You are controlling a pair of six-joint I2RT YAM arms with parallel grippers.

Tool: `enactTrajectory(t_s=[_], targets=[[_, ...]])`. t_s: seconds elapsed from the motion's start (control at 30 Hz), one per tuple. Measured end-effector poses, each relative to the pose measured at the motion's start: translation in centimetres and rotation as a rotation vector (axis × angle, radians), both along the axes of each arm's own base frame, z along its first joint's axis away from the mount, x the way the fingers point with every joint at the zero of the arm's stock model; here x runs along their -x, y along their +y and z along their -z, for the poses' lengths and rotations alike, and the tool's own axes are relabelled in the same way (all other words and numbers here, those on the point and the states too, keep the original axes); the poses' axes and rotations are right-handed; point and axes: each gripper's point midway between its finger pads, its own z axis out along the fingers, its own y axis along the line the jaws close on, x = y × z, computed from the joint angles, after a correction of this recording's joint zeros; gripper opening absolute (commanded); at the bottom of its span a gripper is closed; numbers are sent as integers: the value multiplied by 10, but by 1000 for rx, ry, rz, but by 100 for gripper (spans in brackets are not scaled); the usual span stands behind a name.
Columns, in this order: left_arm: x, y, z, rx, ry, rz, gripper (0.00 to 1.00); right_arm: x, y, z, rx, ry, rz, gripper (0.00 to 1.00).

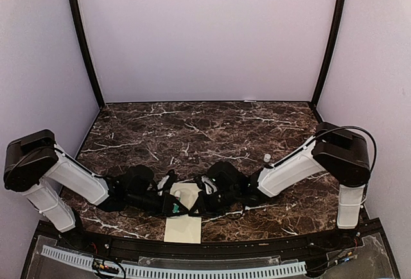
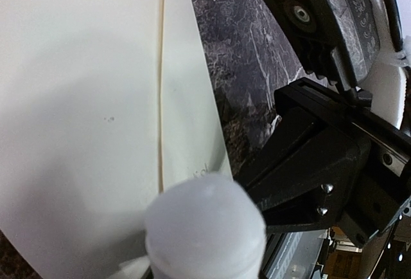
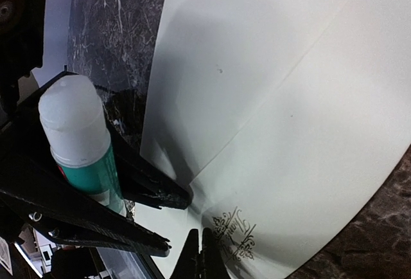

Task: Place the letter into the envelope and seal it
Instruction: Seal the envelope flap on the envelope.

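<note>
— Where's the envelope [image 1: 183,227]?
— Flat on the desk [image 1: 192,131], between my arms. Left jaws grip a glue stick [image 3: 77,131] over it; right jaws are closed, tips beside the emblem [image 3: 234,234].

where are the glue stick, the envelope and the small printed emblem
glue stick [image 3: 70,121], right wrist view, on its white cap
envelope [image 2: 83,99], left wrist view, middle of the plain cream face
emblem [image 3: 234,235], right wrist view, centre of the dark scrollwork print
</note>
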Motion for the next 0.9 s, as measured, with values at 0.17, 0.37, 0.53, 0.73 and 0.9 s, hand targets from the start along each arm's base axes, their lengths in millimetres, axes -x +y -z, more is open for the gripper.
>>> enactTrajectory(t_s=[0.17, 0.37, 0.53, 0.73, 0.9], targets=[[0, 0, 0, 3, 3, -5, 0, 3, 1, 0, -11, 15, -9, 0], [0, 0, 0, 5, 8, -10, 0, 7, -1, 1, -18, 27, -24, 0], [0, 0, 0, 6, 9, -11, 0, 15, -1, 1, -23, 34, -48, 0], [-1, 0, 0, 6, 9, -11, 0, 29, 1, 1, -21, 45, -87, 0], [-1, 0, 0, 6, 9, -12, 0, 33, -2, 2, -17, 45, -91, 0]])
